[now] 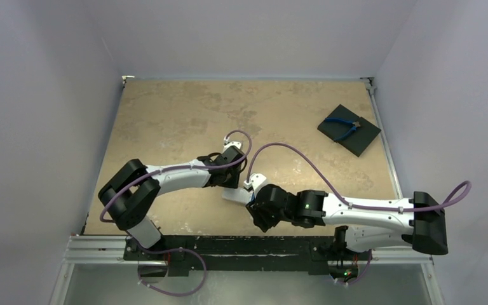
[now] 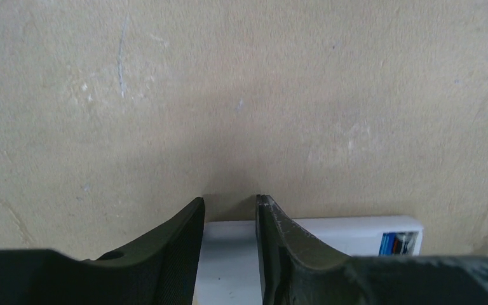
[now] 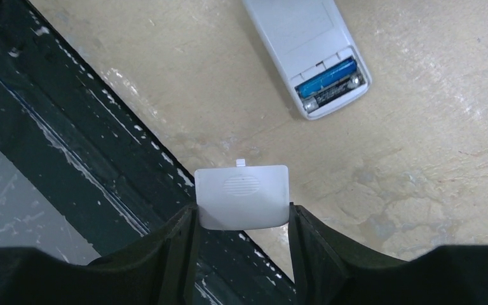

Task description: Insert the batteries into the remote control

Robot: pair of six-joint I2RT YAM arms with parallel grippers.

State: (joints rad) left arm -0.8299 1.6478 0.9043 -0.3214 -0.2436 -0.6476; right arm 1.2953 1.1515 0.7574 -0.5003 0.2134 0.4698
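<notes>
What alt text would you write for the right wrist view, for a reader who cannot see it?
The right gripper holds a small white battery cover between its jaws. Beyond it, the white remote control lies back up on the tan table, its compartment open, with a blue battery and a dark battery seated side by side.

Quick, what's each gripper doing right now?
Left gripper: partly closed, down at the remote control.
Right gripper: closed on the white battery cover.
</notes>
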